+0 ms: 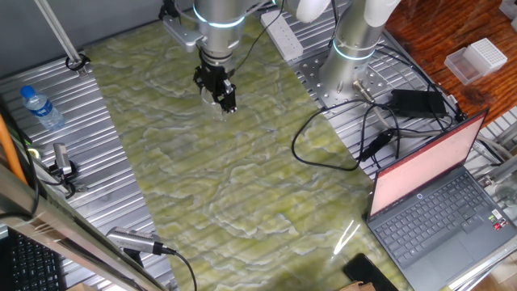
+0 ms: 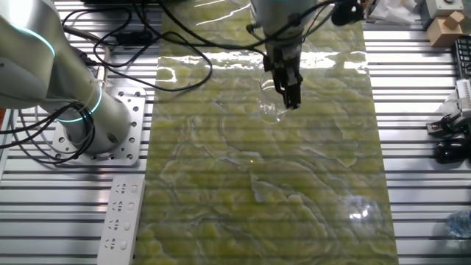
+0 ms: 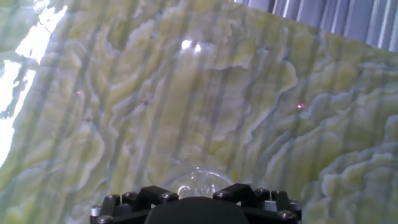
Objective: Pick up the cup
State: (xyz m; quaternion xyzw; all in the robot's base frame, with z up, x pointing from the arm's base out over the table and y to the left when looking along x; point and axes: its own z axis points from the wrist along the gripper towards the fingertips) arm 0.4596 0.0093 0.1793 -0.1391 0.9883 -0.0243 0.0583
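Note:
The cup (image 2: 271,109) is small, clear and nearly colourless, with a round rim. It sits between the fingers of my gripper (image 2: 288,99) and hangs well above the green marbled mat (image 2: 257,184) near its far end. In the hand view the cup (image 3: 200,182) shows as a clear dome between the two black fingers, and the gripper (image 3: 199,194) is closed on its sides. In one fixed view the gripper (image 1: 224,101) is over the far part of the mat, and the cup hardly shows there.
A clear water bottle with a blue cap (image 1: 40,107) lies on the metal table at the left. A second arm's base (image 1: 355,48), black cables (image 1: 339,137), an open laptop (image 1: 444,194) and a white power strip (image 1: 283,32) stand to the right.

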